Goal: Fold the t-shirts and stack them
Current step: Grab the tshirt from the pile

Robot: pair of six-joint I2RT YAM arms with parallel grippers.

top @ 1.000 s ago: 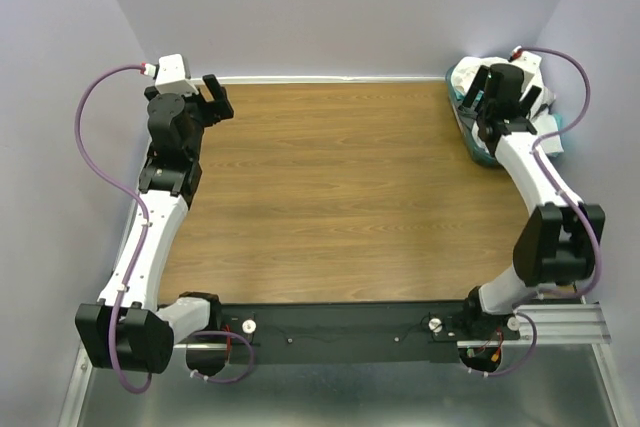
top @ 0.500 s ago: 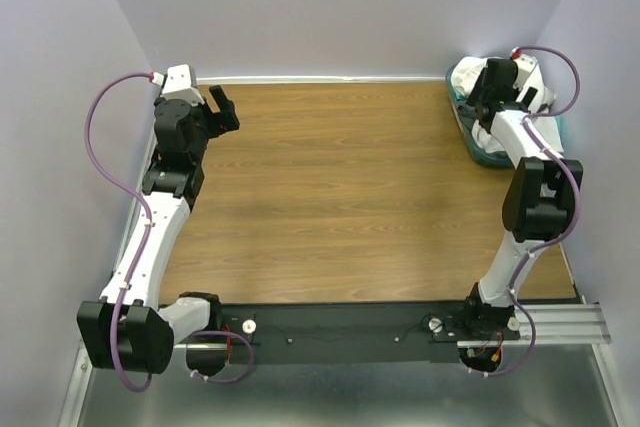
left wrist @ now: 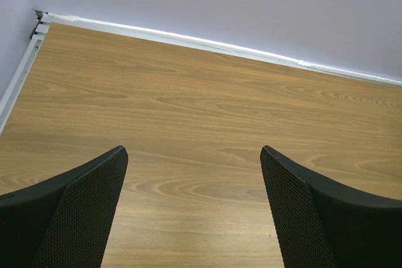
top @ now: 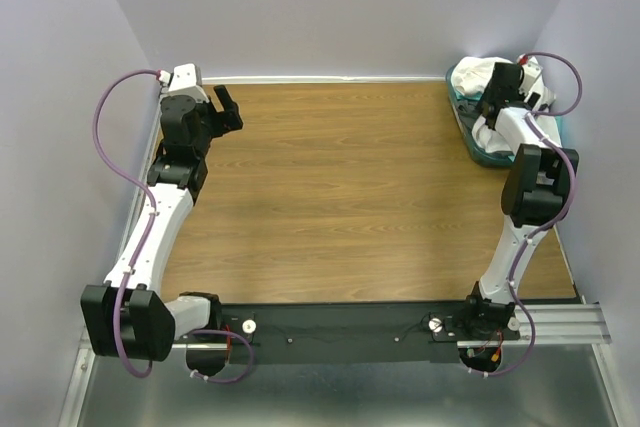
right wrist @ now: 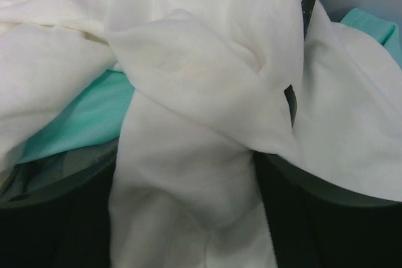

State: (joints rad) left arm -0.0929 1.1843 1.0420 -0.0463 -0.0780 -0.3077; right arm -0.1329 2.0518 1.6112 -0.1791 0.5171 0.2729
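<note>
Laundry is heaped in the teal basket [top: 483, 157] at the far right corner of the desk [top: 350, 197], so the task is judged to be at its very start, with nothing yet laid out for folding; the white t-shirt [right wrist: 188, 61] is piled uppermost, and a teal t-shirt [right wrist: 81, 117] is glimpsed beneath it; a dark grey garment can also be made out; the right claw [right wrist: 186, 174] is sunk into that heap with its fingers spread wide, a thick twisted fold of the white cloth lying between them but not pinched; it is placed so, it seems, that the top garment can be seized and lifted out first; the right arm [top: 535, 187] is reached far forward, elbow raised near the right wall and wrist tipped down over the basket; the left claw [left wrist: 193, 155] is likewise spread, empty, above bare wood near the far left corner; the left arm [top: 165, 207] is extended along the left edge, probably parked there so that room is kept in the middle for the shirt to be spread.
</note>
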